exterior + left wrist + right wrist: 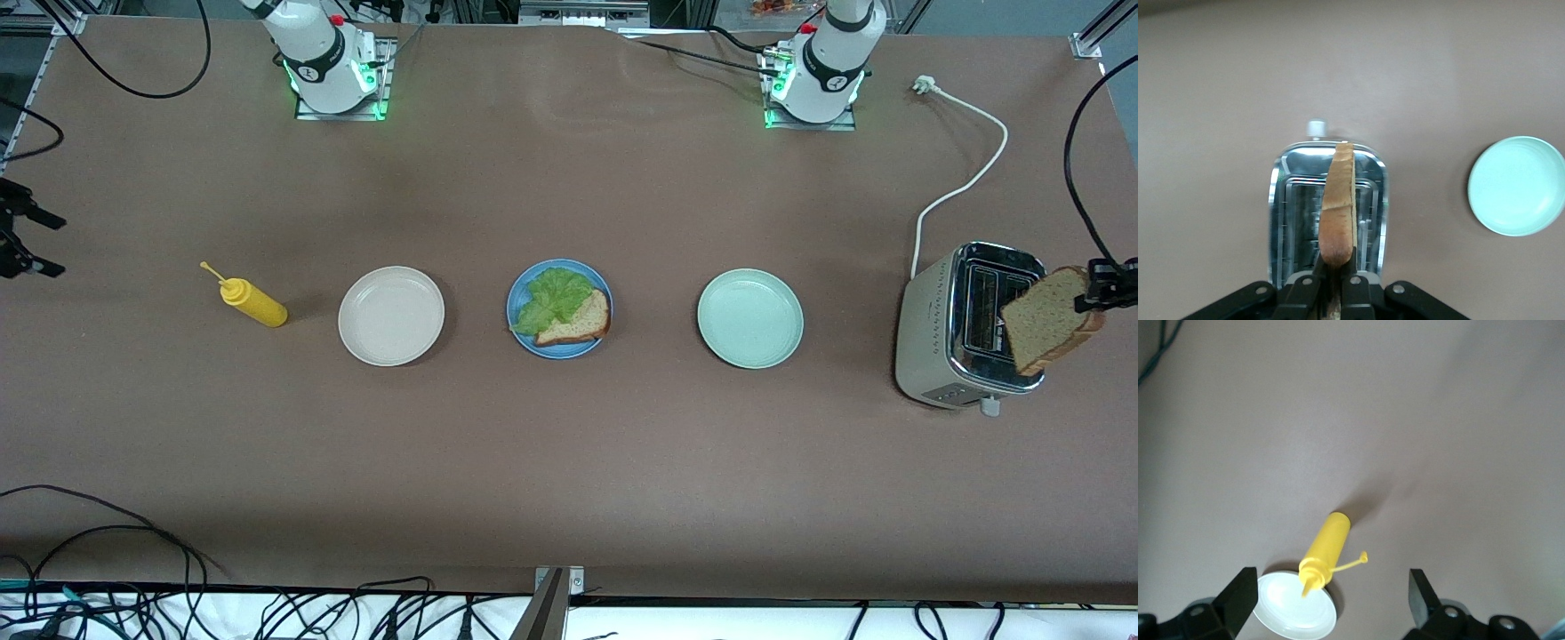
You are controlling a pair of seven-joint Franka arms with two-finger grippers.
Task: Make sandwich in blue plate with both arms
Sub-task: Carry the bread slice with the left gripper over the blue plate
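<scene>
Your left claw [1092, 293] is pinched shut on the second toast slice [1049, 318], holding it by its top crust, edge-on and hanging in the air over the toaster [965, 329] at the left arm's end of the counter [569, 462]. From the left wrist view you see that slice [1338, 207] end-on above the toaster slots [1328, 220].

The half-built sandwich waits on the blue plate [526, 333] in the middle of the row: a bottom slice [580, 322] with the lettuce leaf [553, 298] lying partly on it, spilling toward ten o'clock. The pale green plate [749, 318] sits between the blue plate and the toaster; the beige plate [390, 316] and the yellow squeeze bottle [253, 302] lie toward the right arm's end.

Your right claw [1331, 600] is moving, fingers spread wide and holding nothing, above the bottle and beige plate.

Handling, as I judge it: toast is light and stiff but crumbly (the crust is the strongest part), so that edge grip looks sensible. The lettuce is soft and will shift easily; set the slice down flat and gently.
</scene>
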